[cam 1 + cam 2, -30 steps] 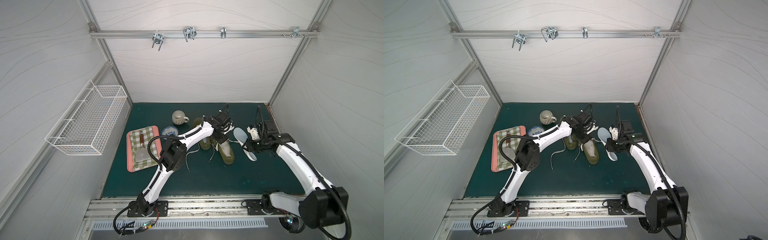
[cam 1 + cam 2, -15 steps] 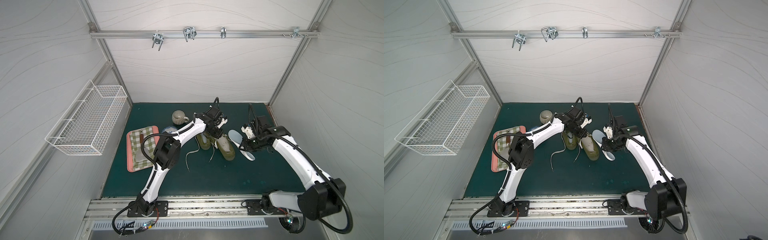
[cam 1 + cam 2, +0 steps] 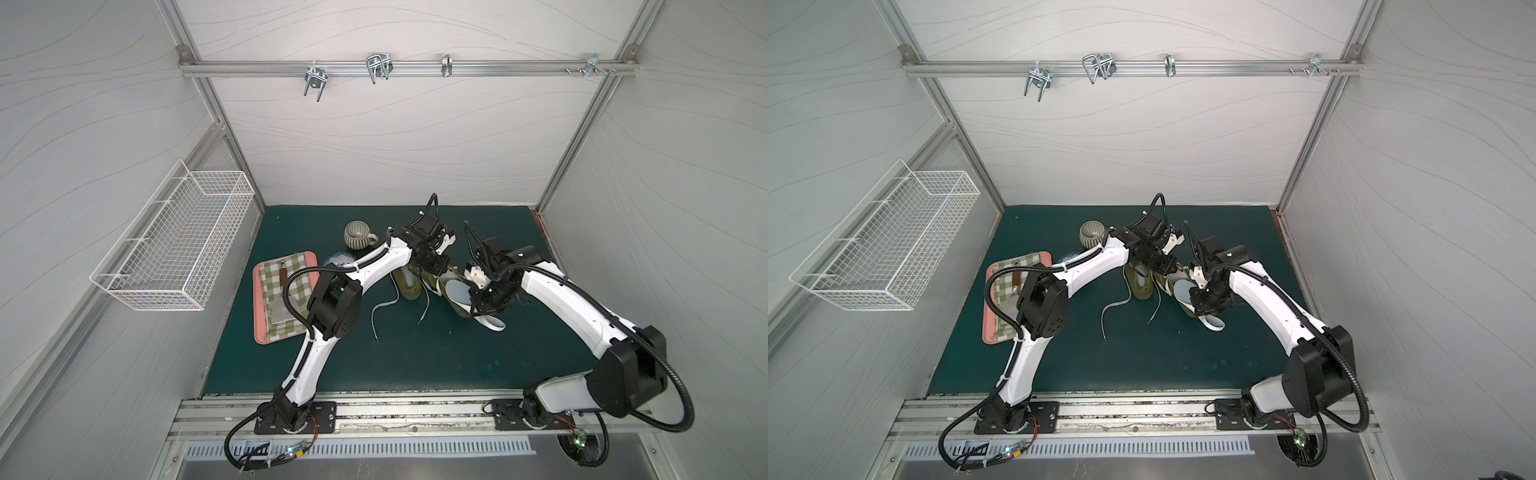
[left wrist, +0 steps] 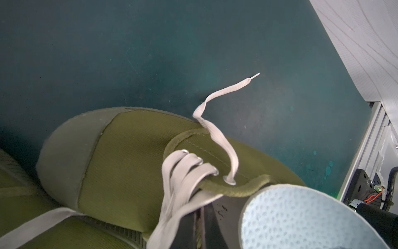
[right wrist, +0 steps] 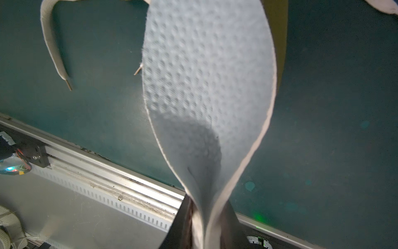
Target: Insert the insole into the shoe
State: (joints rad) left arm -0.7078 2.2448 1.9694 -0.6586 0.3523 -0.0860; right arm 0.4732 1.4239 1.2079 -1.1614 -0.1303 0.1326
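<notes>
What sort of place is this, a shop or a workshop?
Probably a robot test booth: plain white panel walls on an aluminium frame, robot arms bolted to a front rail, and staged props, an olive shoe, an insole, a mug.

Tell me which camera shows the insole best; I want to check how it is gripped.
The right wrist view: the insole fills the frame, folded and pinched in the right gripper. The left wrist view catches only its rounded end by the shoe. Both top views show it small, half hidden by that gripper.

Arms converge; left hand (image 3: 439, 270) and right hand (image 3: 478, 305) clamped.
</notes>
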